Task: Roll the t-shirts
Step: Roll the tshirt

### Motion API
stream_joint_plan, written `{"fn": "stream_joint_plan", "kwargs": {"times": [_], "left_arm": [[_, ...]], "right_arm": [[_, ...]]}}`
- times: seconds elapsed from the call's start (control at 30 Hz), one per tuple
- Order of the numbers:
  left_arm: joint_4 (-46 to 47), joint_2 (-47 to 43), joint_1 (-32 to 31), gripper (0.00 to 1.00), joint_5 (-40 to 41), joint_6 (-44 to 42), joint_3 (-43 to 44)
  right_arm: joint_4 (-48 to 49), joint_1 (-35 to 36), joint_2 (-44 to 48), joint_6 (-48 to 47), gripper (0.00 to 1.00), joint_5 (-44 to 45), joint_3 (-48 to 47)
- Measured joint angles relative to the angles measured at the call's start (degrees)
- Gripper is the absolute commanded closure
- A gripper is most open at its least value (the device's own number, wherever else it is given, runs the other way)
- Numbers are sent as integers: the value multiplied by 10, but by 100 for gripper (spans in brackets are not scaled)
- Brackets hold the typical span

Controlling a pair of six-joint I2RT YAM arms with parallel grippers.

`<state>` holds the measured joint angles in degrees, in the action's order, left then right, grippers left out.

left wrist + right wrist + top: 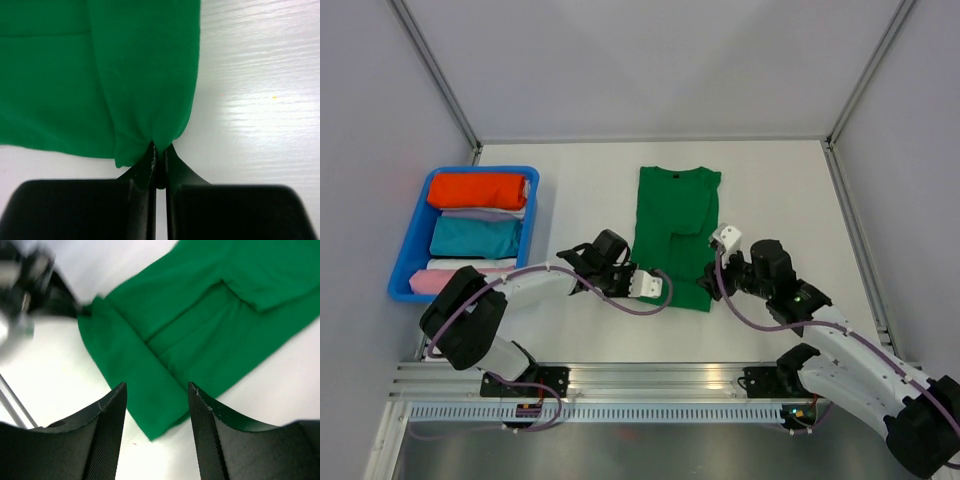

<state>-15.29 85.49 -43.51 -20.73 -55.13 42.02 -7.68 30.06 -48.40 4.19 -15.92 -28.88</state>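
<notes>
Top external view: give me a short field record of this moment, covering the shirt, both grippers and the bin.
shirt: green t-shirt, folded into a long narrow strip, flat on the table, collar at the far end
roll: just started
left gripper: shut on the shirt's near left corner
right gripper: open, over the near right corner, gripping nothing
bin: blue bin left of the shirt, holding an orange-red bundle, a teal bundle and paler cloth
</notes>
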Motion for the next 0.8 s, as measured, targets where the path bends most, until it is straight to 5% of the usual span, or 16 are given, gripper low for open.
{"fn": "stream_joint_plan", "kwargs": {"times": [0.2, 0.47, 0.63, 0.8], "left_arm": [[-43, 1, 38, 98, -40, 0, 40], [-61, 2, 38, 98, -65, 0, 40], [-74, 1, 38, 98, -81, 0, 40], [-151, -8, 39, 98, -116, -1, 42]], "right_arm": [[-43, 82, 0, -303, 39, -37, 45], [-41, 134, -83, -396, 41, 0, 71], [-45, 153, -161, -408, 99, 26, 52], [-126, 153, -158, -425, 100, -12, 11]]}}
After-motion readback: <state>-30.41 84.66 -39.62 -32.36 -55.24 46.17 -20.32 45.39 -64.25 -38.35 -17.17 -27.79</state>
